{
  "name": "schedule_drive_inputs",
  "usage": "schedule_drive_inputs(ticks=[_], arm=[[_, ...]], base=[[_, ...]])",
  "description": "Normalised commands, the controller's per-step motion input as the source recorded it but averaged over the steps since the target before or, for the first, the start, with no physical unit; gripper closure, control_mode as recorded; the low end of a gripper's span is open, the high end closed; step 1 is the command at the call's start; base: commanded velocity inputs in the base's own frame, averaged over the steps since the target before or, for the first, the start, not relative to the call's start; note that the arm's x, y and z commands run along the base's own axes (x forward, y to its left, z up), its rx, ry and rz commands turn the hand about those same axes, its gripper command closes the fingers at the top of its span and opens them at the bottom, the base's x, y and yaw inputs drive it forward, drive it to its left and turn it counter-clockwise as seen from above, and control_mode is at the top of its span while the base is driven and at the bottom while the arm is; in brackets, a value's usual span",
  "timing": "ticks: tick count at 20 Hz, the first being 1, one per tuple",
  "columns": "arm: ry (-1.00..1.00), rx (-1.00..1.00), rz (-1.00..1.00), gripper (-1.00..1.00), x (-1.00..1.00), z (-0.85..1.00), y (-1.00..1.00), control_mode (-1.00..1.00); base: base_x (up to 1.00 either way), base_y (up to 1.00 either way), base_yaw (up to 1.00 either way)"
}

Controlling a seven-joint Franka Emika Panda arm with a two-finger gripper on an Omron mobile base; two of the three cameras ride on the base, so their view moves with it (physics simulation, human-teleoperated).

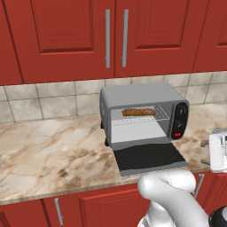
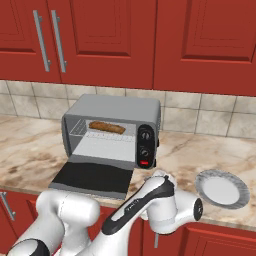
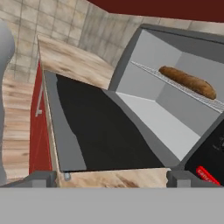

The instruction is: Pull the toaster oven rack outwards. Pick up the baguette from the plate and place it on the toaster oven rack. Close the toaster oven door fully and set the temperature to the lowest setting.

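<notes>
With the baguette [image 1: 138,112] lying on the toaster oven rack [image 1: 162,116] inside the toaster oven [image 1: 133,94], loading is done; toaster oven door [image 2: 92,178] down flat on the desk; plate [image 2: 240,186] bare at 3 o'clock; jaws apart, empty; closing, temperature pending.

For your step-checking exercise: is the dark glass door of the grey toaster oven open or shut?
Open. The dark glass door lies flat on the counter before the grey toaster oven, exposing the golden-brown baguette inside.
</notes>
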Motion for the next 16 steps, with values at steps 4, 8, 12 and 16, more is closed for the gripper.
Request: schedule_drive_inputs(ticks=[4, 8, 12, 16], arm=[[0.0, 0.0, 0.0, -1.0, 0.25, -0.24, -0.07, -1.0], [0.0, -0.01, 0.0, -1.0, 0.21, -0.25, -0.06, -1.0], [0.0, -0.05, 0.0, -1.0, 0.14, -0.24, -0.02, -1.0], [0.0, -0.06, 0.0, -1.0, 0.09, -0.16, -0.03, -1.0]], base=[[0.0, 0.0, 0.0], [0.0, 0.0, 0.0], [0.0, 0.0, 0.0], [0.0, 0.0, 0.0]])
